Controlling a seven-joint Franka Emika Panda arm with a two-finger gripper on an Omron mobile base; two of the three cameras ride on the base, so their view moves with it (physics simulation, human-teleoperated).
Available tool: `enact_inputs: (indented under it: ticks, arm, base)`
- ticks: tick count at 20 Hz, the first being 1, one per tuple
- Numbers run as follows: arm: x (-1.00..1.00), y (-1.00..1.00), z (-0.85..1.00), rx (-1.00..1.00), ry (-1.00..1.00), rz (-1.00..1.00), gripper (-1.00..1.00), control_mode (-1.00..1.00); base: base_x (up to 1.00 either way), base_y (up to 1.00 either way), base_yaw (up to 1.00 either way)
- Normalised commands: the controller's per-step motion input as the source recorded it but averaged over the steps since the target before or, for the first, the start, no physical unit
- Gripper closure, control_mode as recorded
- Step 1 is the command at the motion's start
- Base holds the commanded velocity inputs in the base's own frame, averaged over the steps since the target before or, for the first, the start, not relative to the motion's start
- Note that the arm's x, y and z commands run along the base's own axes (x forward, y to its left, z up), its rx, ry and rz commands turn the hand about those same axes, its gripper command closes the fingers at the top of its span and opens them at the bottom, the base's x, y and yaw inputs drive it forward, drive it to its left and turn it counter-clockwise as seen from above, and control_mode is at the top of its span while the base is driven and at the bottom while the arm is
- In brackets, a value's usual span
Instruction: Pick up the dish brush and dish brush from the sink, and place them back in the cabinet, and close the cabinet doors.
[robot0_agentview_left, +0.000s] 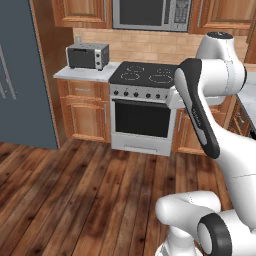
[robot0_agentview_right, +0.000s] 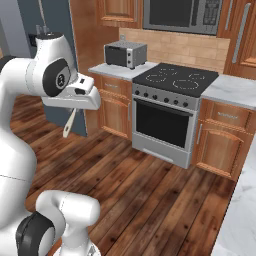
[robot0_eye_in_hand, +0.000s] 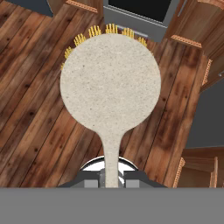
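My gripper (robot0_eye_in_hand: 111, 177) is shut on the thin handle of a dish brush (robot0_eye_in_hand: 109, 83). The brush has a round tan speckled head, and yellow bristles stick out past its far rim. In the hand view it hangs over the wooden floor in front of the oven. The right base view shows the brush (robot0_agentview_right: 68, 127) hanging down from the gripper (robot0_agentview_right: 75, 110), high above the floor at the left. The sink is out of view. Wooden wall cabinets (robot0_agentview_right: 241, 35) with long silver bar handles stand beside the microwave with their doors closed.
A steel oven with a black cooktop (robot0_agentview_left: 142, 75) stands ahead, with a toaster oven (robot0_agentview_left: 88, 55) on the counter to its left. A grey fridge (robot0_agentview_left: 20, 75) is at the far left. A white counter edge (robot0_agentview_right: 240, 220) runs along the right. Open wooden floor (robot0_agentview_left: 75, 185) lies between.
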Motion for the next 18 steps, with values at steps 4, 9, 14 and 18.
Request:
enact_inputs:
  ticks: [4, 9, 14, 18]
  arm:
    - [0.00, 0.00, 0.00, 0.00, 0.00, 0.00, 1.00, 1.00]
    - [0.00, 0.00, 0.00, 0.00, 0.00, 0.00, 1.00, 1.00]
    - [0.00, 0.00, 0.00, 0.00, 0.00, 0.00, 1.00, 1.00]
    - [0.00, 0.00, 0.00, 0.00, 0.00, 0.00, 1.00, 1.00]
  base:
    - [0.50, 0.17, -0.18]
    - [0.48, 0.24, -0.19]
    - [0.53, 0.36, -0.22]
    - [0.50, 0.42, -0.23]
